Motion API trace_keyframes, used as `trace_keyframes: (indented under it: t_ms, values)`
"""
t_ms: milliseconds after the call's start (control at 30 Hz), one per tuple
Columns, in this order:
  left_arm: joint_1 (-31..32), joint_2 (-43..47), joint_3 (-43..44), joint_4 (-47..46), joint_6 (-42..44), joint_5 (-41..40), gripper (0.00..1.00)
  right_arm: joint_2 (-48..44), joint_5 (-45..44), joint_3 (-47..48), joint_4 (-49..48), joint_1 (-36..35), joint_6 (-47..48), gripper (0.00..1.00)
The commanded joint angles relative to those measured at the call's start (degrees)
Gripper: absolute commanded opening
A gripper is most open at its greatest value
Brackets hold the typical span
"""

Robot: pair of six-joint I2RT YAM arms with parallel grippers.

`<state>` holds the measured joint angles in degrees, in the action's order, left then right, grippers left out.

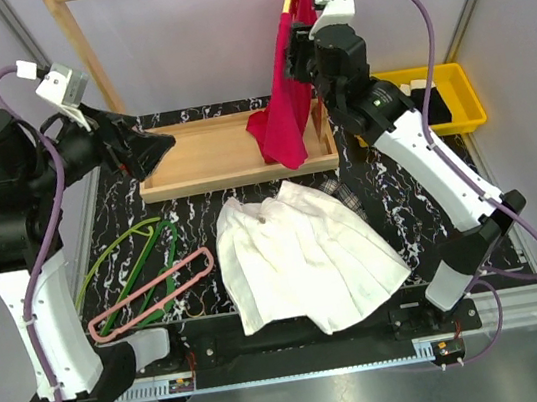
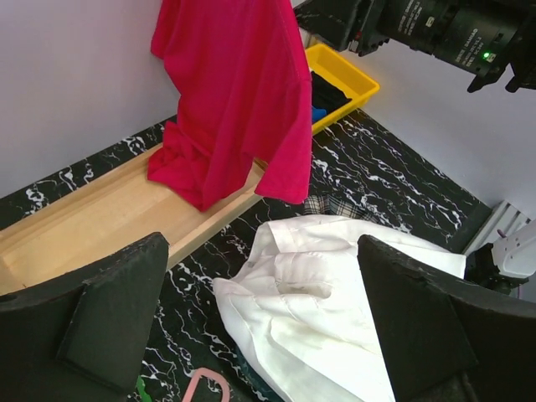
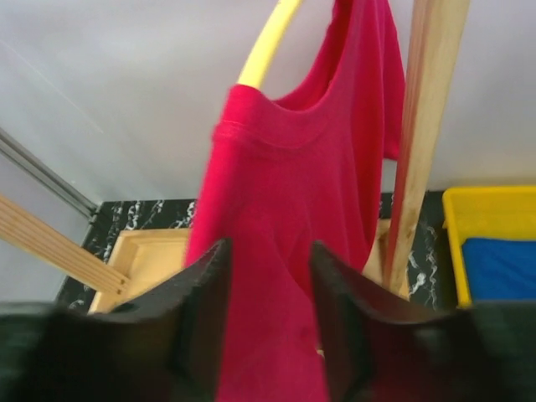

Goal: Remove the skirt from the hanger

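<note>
Tabletop (image 1: 199,207): skirt (image 1: 302,257) flat, ahead of raised left end effector (image 1: 162,154).

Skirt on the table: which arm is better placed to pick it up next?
Left. The left pincer, open, is held nearly level, higher than the skirt, which lies beside the hanger. The right pincer is up at the red shirt, facing away from the skirt.

The skirt (image 1: 307,256) is white and pleated, the hanger (image 1: 150,289) pale pink, the shirt (image 1: 287,87) bright red, the bin (image 1: 464,101) yellow, the tabletop (image 1: 199,206) black with white marbling.
</note>
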<state>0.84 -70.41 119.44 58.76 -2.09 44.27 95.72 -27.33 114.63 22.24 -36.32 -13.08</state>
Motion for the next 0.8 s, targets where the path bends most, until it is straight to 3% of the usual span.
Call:
trace_keyframes:
  t_ms: [0, 67, 133, 167, 567, 767]
  values:
    - [-0.75, 1.94, -1.22, -3.04, 0.59, 2.93, 0.99, -4.14, -0.44, 1.82, -1.93, 0.81, 0.16, 0.64]
    - [-0.75, 2.64, -2.54, -3.13, 1.03, 2.84, 0.99, -4.05, -0.7, 4.27, -2.81, 0.81, -0.1, 0.78]
    - [-0.84, 3.26, -3.51, -3.04, 1.21, 2.84, 0.99, -2.92, 0.34, 6.56, -4.05, 0.98, 0.07, 0.85]
    - [-0.75, 3.44, -3.86, -3.04, 1.3, 2.75, 0.99, -1.95, 0.96, 9.97, -4.05, 1.16, 0.16, 1.0]
    - [-2.16, 8.18, -8.87, -2.6, 3.84, 1.26, 0.99, 18.35, 4.39, 39.41, 3.5, 4.49, -1.24, 1.0]
    - [-2.69, 8.36, -8.87, -1.37, 4.81, 1.08, 0.99, 22.4, 8.34, 38.49, 4.92, 7.92, -6.51, 1.0]
